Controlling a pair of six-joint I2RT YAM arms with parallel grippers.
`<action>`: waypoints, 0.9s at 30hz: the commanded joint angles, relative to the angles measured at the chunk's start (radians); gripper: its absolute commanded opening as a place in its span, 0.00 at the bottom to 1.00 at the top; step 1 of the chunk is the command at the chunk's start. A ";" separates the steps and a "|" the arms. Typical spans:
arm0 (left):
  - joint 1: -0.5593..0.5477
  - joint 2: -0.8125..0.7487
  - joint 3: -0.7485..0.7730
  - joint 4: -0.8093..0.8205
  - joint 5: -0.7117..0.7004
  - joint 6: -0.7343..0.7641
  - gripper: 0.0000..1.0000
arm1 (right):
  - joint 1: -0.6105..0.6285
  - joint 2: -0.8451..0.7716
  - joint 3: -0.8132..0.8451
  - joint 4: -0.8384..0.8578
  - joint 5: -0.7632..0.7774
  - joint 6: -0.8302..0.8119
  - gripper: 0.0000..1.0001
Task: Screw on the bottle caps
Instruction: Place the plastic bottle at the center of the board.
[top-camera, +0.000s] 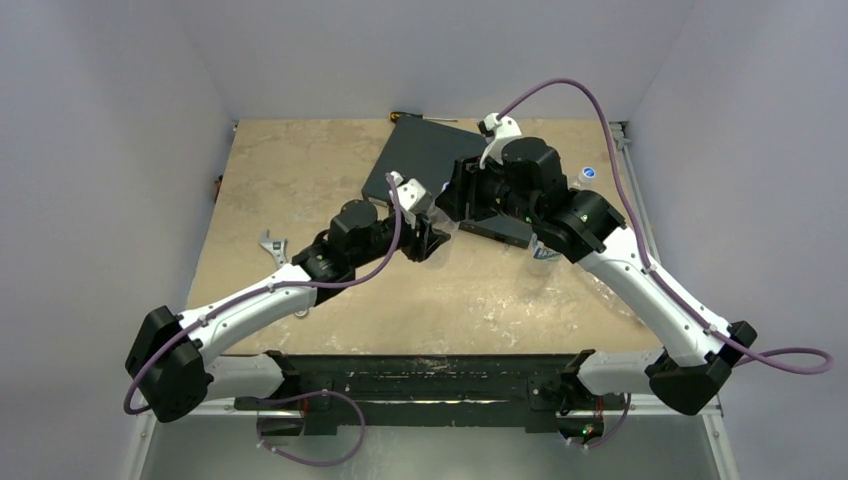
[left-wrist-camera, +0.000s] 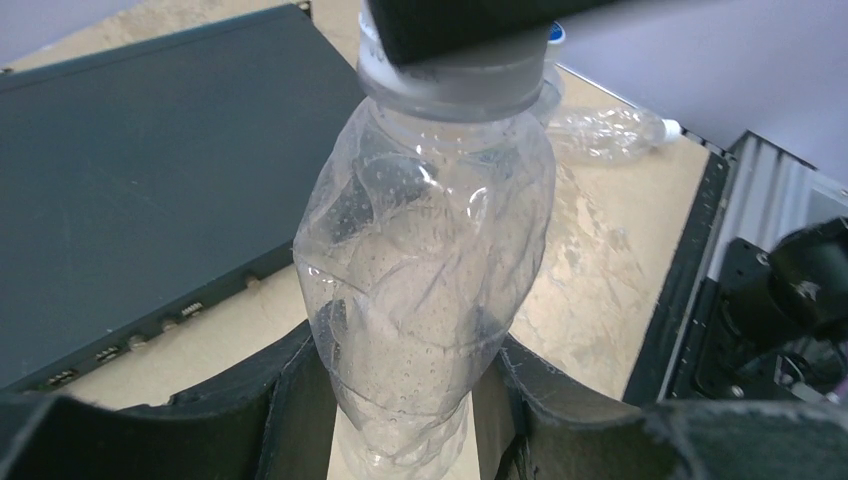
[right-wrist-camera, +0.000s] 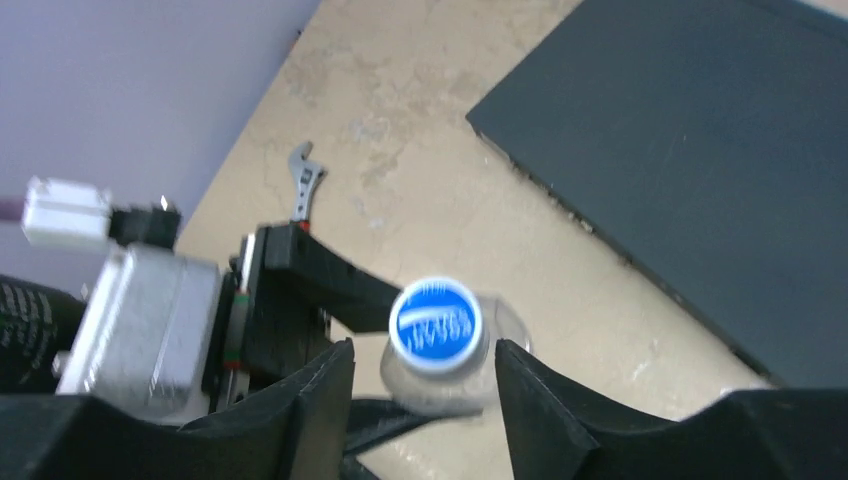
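Pale lavender walls (top-camera: 100, 100); beige mottled tabletop (top-camera: 300, 170); soft even light.

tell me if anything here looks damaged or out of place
The clear bottle gripped by the left gripper is badly crumpled: its walls are dented and creased instead of round. A second bottle lies on its side on the table behind it and also looks crushed.

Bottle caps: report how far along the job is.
Done: a blue cap sits on the neck of the held bottle. In hand: left gripper clamps that bottle; right gripper stands open around the cap, tightness unclear. Left: another bottle lies on the table, cap state unclear.
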 joint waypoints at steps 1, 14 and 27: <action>0.014 -0.010 -0.001 0.122 -0.109 0.031 0.00 | 0.035 0.000 0.065 -0.146 0.062 0.053 0.60; 0.012 -0.040 -0.091 0.143 0.031 0.052 0.00 | 0.034 0.049 0.118 -0.152 0.132 0.045 0.65; 0.012 -0.026 -0.098 0.158 0.035 0.057 0.00 | 0.037 0.099 0.098 -0.154 0.129 0.022 0.45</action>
